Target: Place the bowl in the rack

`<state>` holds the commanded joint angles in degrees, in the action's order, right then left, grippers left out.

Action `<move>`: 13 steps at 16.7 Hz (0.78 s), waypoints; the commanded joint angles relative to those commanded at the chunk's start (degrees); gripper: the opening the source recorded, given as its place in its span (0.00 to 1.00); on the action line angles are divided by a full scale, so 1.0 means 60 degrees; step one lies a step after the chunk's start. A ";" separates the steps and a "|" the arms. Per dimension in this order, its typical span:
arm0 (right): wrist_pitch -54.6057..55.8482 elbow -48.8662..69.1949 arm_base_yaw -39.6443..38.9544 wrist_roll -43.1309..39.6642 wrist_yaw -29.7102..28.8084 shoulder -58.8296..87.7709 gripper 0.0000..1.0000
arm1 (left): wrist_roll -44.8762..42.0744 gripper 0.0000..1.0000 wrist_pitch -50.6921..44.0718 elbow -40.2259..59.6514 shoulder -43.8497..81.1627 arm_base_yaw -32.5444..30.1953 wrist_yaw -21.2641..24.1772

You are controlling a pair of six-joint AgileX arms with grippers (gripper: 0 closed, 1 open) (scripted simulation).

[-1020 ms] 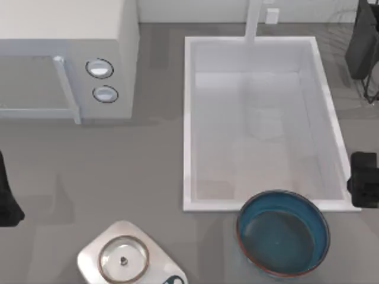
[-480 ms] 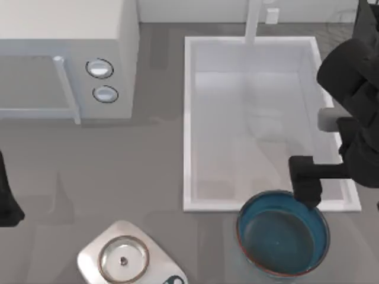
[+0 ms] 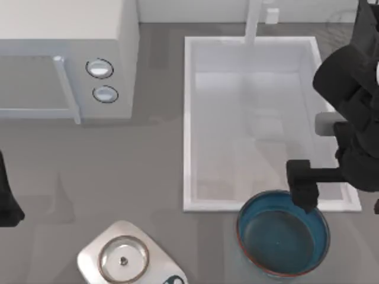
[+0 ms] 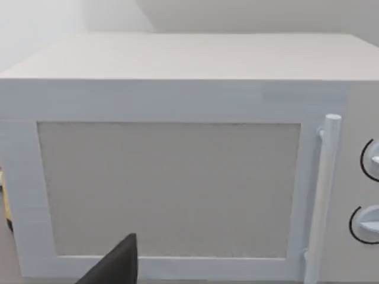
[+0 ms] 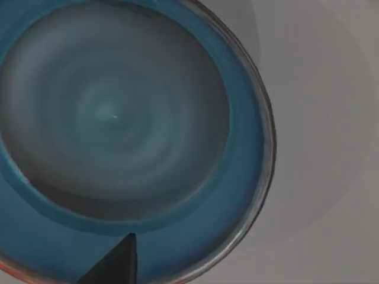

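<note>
The teal-blue bowl point(image 3: 283, 234) with a reddish-brown rim stands upright on the counter, just in front of the sink's front right corner. My right gripper point(image 3: 304, 192) hangs over the bowl's far rim, beside the sink's front wall. In the right wrist view the bowl point(image 5: 118, 130) lies directly below, with one dark fingertip point(image 5: 115, 263) above its inner wall. The rack point(image 3: 341, 16) shows as thin wires at the far right corner, mostly hidden behind my right arm. My left gripper point(image 3: 7, 204) stays parked at the table's left edge.
A white sink point(image 3: 188, 118) takes up the middle right. A white microwave point(image 3: 65, 35) stands at the far left, and its door point(image 4: 172, 189) faces the left wrist camera. A pan with a glass lid point(image 3: 123, 259) sits at the front.
My right arm has swung in from the table's right edge, bringing its gripper over the bowl's far rim. The bowl and my left arm have not moved.
</note>
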<state>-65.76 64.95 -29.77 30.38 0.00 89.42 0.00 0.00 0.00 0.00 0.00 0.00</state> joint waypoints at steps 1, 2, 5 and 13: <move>0.0314 -0.0221 -0.0007 0.0001 -0.0002 0.0103 1.00 | 0.0000 1.00 0.0000 0.0000 0.0000 0.0000 0.0000; 0.0727 -0.0486 -0.0015 0.0007 -0.0003 0.0235 1.00 | 0.0000 1.00 0.0000 0.0000 0.0000 0.0000 0.0000; 0.2256 -0.1410 -0.0033 0.0039 -0.0002 0.0720 1.00 | 0.0000 1.00 0.0000 0.0000 0.0000 0.0000 0.0000; 0.3591 -0.2347 -0.0066 0.0077 -0.0003 0.1207 1.00 | 0.0000 1.00 0.0000 0.0000 0.0000 0.0000 0.0000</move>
<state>-44.22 50.87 -30.16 30.84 -0.02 96.66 0.00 0.00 0.00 0.00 0.00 0.00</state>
